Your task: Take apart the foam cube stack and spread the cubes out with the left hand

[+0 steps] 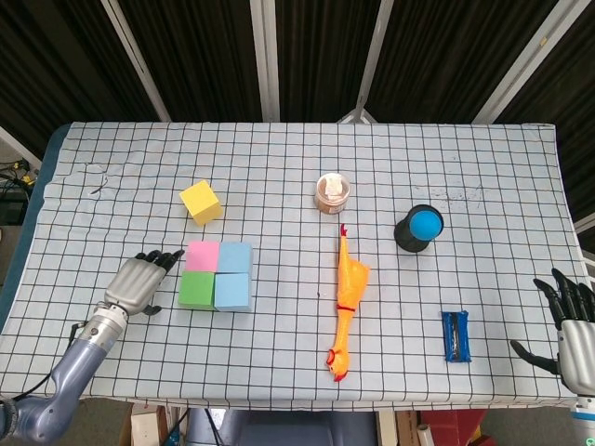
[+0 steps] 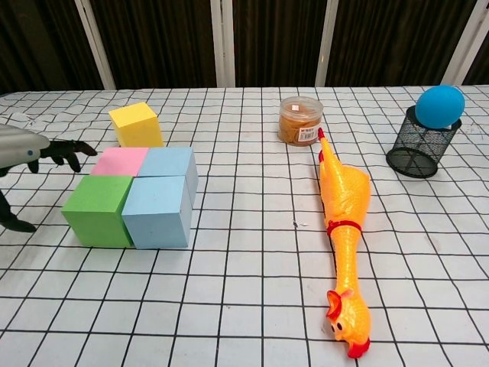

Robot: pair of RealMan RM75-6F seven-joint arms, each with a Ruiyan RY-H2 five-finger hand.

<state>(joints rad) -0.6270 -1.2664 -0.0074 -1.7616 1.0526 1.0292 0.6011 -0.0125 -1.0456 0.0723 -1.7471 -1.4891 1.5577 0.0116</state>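
1. Left hand (image 1: 139, 283), in the head view, is hovering just left of the block of foam cubes, its fingers apart and pointing toward them, gripping nothing; whether the fingertips are touching the cubes cannot be told.
2. Four cubes are sitting pressed together in a square: pink cube (image 1: 202, 255) and light blue cube (image 1: 235, 256) at the back, green cube (image 1: 196, 290) and a second blue cube (image 1: 232, 292) at the front. A yellow cube (image 1: 201, 202) is lying apart, farther back on the table (image 1: 279, 167).
3. Right hand (image 1: 573, 327) is hovering above the table's near right edge, fingers spread and empty, near a small blue packet (image 1: 455, 335).
4. A rubber chicken (image 1: 346, 303) is lying lengthwise near the middle, with a round jar (image 1: 333, 192) behind it and a mesh cup holding a blue ball (image 1: 420, 228) to the right.
5. From the chest view, the left hand (image 2: 30, 164) is showing at the left edge, dark fingertips (image 2: 72, 149) reaching toward the pink cube (image 2: 121, 161), thumb lowered beside the green cube (image 2: 98, 209).
6. The yellow cube (image 2: 136, 124) is standing just behind the square.
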